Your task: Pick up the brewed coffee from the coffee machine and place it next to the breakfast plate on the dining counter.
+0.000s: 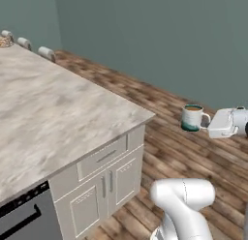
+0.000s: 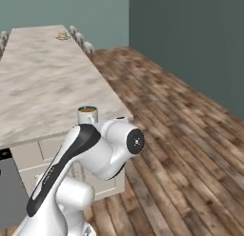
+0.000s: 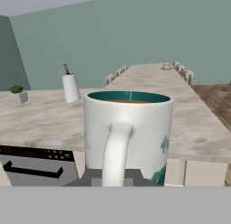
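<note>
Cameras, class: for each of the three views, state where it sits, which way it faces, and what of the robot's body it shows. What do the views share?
Left base view: behind the arm to its left, facing forward and down over the dining counter; shows the white arm and the pincer holding the brewed coffee over the wooden floor.
Right base view: behind the arm to its right, looking along the counter; the arm partly hides the mug.
Hand view: on the hand, facing the mug's handle and the counter beyond.
Shared: mug, counter, far breakfast plate.

A home kitchen: marble-look dining counter [image 1: 53, 113] with stools [image 1: 46, 52], white cabinets [image 1: 109, 178], wood floor [image 2: 181, 135].
</note>
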Available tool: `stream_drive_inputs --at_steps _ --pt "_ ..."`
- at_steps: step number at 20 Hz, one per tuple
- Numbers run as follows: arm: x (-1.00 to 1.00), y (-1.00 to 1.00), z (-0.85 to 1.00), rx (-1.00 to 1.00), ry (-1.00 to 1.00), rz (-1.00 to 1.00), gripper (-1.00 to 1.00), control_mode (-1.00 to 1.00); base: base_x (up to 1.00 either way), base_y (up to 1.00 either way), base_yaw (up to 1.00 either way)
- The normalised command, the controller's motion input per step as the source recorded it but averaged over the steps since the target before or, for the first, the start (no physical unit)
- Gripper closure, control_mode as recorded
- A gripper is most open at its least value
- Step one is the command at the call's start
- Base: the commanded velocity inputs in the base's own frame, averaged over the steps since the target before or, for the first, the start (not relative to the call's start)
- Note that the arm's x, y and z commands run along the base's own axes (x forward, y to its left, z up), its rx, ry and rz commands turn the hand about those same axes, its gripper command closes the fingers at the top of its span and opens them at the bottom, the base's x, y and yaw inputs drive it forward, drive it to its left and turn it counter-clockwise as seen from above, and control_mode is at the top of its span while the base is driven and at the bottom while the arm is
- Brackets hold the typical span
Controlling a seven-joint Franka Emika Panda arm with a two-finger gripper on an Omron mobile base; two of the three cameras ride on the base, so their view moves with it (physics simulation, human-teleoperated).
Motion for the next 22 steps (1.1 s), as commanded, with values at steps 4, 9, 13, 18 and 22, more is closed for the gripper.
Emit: stream_drive_inputs --at_steps 4,9,13,18,22 --pt "0.0 0.0 0.0 0.0 0.0 0.0 1.0 1.0 1.0 -1.0 0.07" --pt "0.0 0.0 0.0 0.0 0.0 0.0 1.0 1.0 1.0 -1.0 0.08" --pt "0.0 0.0 0.0 0.0 0.0 0.0 1.0 1.0 1.0 -1.0 0.08" --pt "0.0 0.0 0.0 0.0 0.0 0.0 1.0 1.0 1.0 -1.0 0.11" --pt "0.0 0.0 0.0 0.0 0.0 0.0 1.0 1.0 1.0 -1.0 0.11"
